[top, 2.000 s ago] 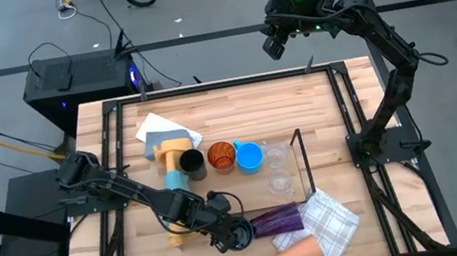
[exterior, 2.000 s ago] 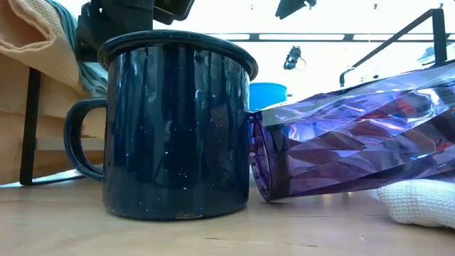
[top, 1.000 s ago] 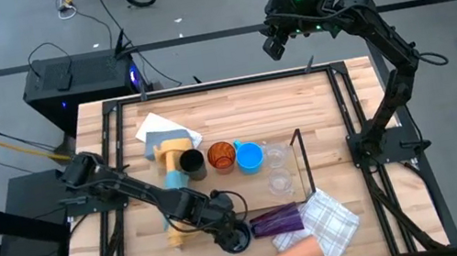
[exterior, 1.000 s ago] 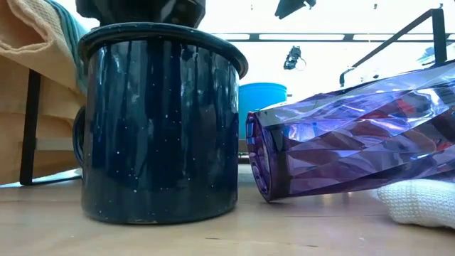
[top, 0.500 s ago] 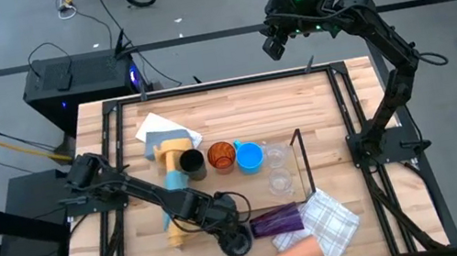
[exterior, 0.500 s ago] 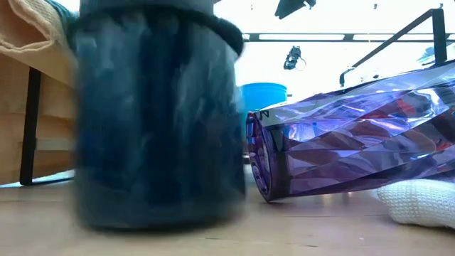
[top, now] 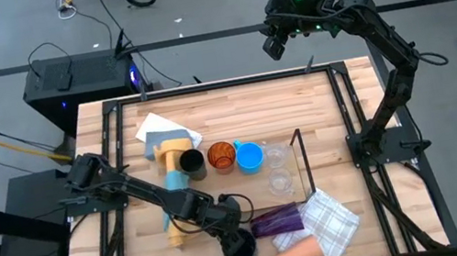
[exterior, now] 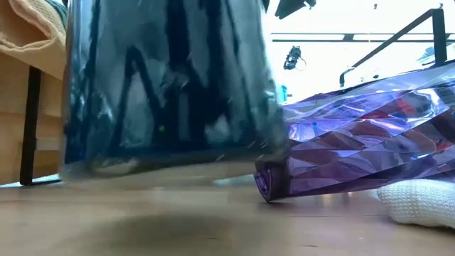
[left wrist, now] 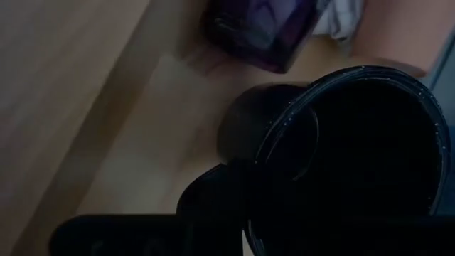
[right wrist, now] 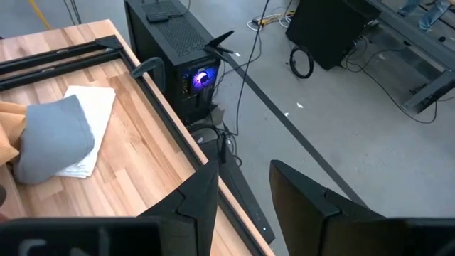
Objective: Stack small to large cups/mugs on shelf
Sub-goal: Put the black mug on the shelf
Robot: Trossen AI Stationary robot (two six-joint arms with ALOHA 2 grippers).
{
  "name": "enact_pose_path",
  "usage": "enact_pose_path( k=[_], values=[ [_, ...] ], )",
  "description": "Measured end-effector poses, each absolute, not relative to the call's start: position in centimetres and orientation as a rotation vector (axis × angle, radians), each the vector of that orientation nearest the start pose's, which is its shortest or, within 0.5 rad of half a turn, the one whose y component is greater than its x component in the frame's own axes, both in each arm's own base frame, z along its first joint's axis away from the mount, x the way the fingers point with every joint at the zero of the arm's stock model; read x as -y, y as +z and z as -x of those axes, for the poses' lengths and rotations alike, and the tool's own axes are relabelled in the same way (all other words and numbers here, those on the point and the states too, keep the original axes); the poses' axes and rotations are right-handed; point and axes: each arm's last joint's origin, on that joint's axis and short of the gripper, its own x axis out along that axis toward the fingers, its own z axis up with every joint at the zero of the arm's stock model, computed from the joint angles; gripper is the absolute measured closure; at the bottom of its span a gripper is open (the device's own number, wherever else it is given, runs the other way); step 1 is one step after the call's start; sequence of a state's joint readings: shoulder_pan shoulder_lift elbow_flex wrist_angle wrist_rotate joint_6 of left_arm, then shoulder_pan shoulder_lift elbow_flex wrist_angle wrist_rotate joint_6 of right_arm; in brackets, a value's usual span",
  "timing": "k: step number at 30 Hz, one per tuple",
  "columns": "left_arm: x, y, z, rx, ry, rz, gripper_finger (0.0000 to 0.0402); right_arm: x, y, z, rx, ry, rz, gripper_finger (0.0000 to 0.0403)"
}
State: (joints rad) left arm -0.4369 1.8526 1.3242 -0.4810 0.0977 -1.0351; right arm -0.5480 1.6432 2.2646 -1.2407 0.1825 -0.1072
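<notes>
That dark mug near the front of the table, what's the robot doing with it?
The left arm's claw has clamped onto the dark mug and has it tipped just off the wood, right beside the purple tumbler lying on its side. A black cup, an amber cup, a blue cup and clear glasses stand lined up at the wire shelf. The right claw waits open, raised beyond the table's far edge.
</notes>
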Motion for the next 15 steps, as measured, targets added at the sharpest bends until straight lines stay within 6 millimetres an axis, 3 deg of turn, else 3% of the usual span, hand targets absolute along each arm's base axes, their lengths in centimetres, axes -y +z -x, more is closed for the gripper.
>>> enact_pose_path(
  k=[5, 15],
  values=[
    [17.0, 22.0, -35.1, -1.128, 0.067, 0.678, 0.0377, 15.1, 50.2, -23.8, -0.659, -0.672, -0.016, 0.0268],
    [16.2, 28.6, -35.9, -1.092, 0.112, 0.521, 0.0377, 15.1, 50.2, -23.8, -0.658, -0.673, -0.018, 0.0268]
  ],
)
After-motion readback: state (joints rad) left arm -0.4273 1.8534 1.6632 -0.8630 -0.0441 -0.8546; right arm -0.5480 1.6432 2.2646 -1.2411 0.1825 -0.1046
